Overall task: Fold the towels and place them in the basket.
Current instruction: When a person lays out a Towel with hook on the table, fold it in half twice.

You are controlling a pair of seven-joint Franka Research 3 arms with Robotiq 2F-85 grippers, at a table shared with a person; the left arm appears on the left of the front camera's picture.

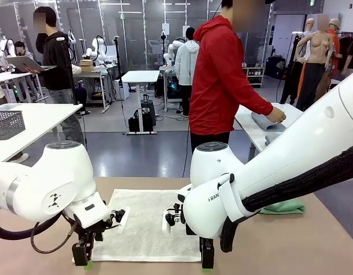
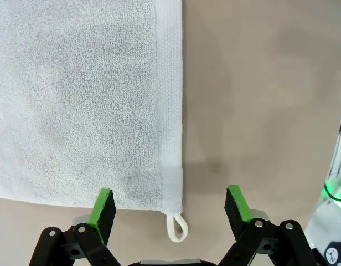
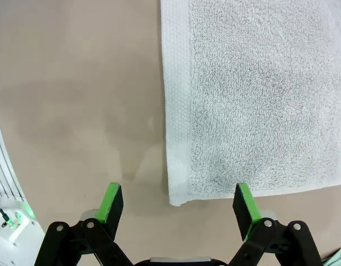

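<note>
The surface (image 1: 314, 246) is carrying the cream-white towel (image 1: 145, 223) spread flat for folding. The left end effector (image 2: 169, 198) and right end effector (image 3: 179, 195) are standing wide open, each straddling a near corner. The loop (image 2: 177, 228) is lying within the left one's gap.

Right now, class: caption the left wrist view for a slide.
Open left gripper over the looped corner of the white towel, on the table.

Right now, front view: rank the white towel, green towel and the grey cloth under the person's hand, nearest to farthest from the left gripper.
1. White towel: its near-left corner is at the left gripper.
2. Green towel: right side of the table.
3. Grey cloth: on the side table, far right.
</note>
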